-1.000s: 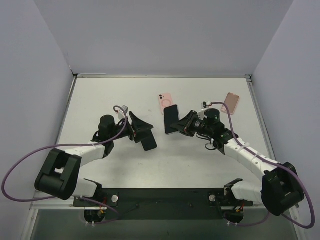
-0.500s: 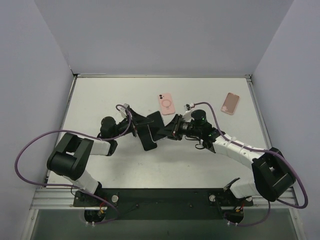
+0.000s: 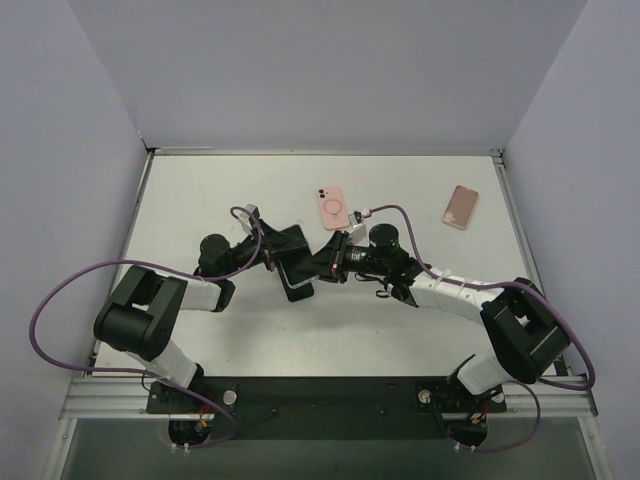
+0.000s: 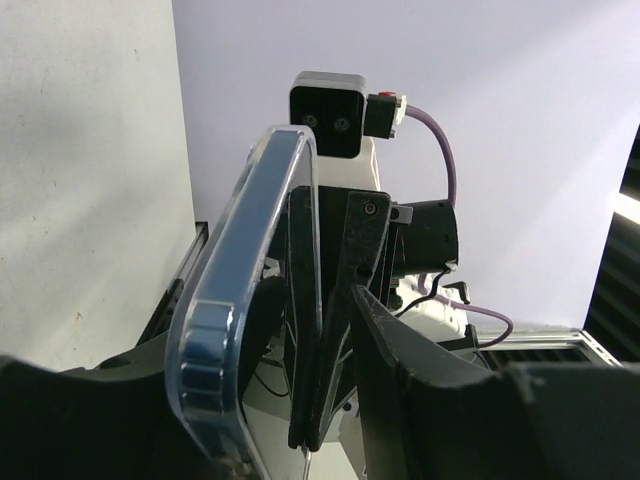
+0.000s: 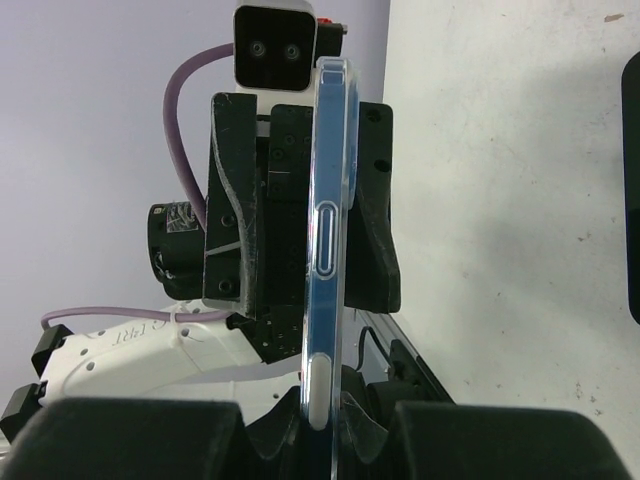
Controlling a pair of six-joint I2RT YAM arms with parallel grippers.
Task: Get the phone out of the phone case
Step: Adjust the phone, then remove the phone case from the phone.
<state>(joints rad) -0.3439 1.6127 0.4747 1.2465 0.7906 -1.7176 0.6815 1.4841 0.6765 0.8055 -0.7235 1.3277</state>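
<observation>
The phone sits in a clear case with a bluish edge [image 5: 325,230] and is held flat, face up, above the table's middle. My right gripper [image 5: 325,420] is shut on one end of it. In the top view the right gripper [image 3: 322,264] faces the left gripper [image 3: 295,264], almost nose to nose. My left gripper [image 4: 262,432] is open, its two fingers straddling the other end of the cased phone [image 4: 250,300]. The case lies close to one left finger, with a gap to the other. The phone's face is partly hidden by the grippers in the top view.
A pink phone case with a ring on its back [image 3: 333,207] lies just behind the grippers. A second pink one [image 3: 460,206] lies at the far right near the wall. White walls close in the table on three sides.
My right gripper has carried the cased phone leftward from the table's centre right into the open jaws of the left gripper. The left arm pulled in and turned a little toward it.
</observation>
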